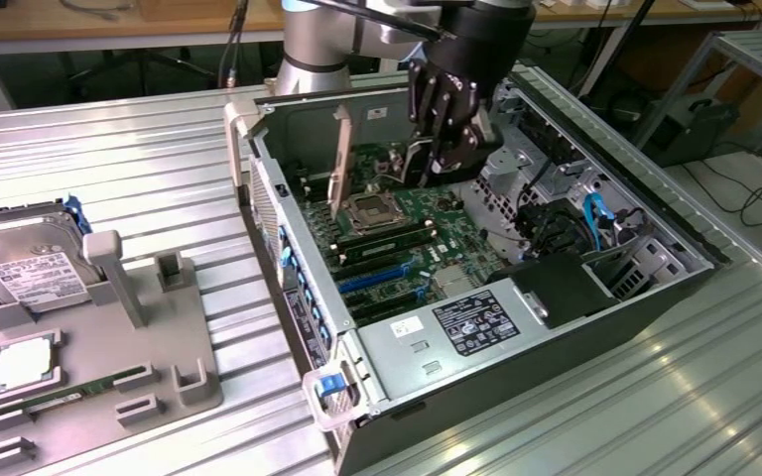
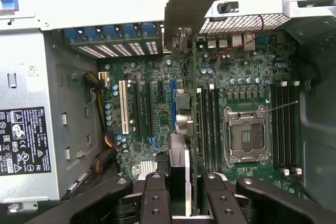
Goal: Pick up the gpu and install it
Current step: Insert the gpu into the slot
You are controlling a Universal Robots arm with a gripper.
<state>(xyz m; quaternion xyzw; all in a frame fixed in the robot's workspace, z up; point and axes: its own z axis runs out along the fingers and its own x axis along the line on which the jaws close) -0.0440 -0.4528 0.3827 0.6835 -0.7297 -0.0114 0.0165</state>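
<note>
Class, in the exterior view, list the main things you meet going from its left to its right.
Hard drive → grey fixture → open computer case → tool holding the gpu → blue cable.

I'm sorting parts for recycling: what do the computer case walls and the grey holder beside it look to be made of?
The computer case looks like bare sheet metal: pale grey, with folded edges and punched vent holes. The grey holder appears to be matte moulded or printed plastic, uniformly dull with chunky blocky posts; its exact material cannot be told.
</note>
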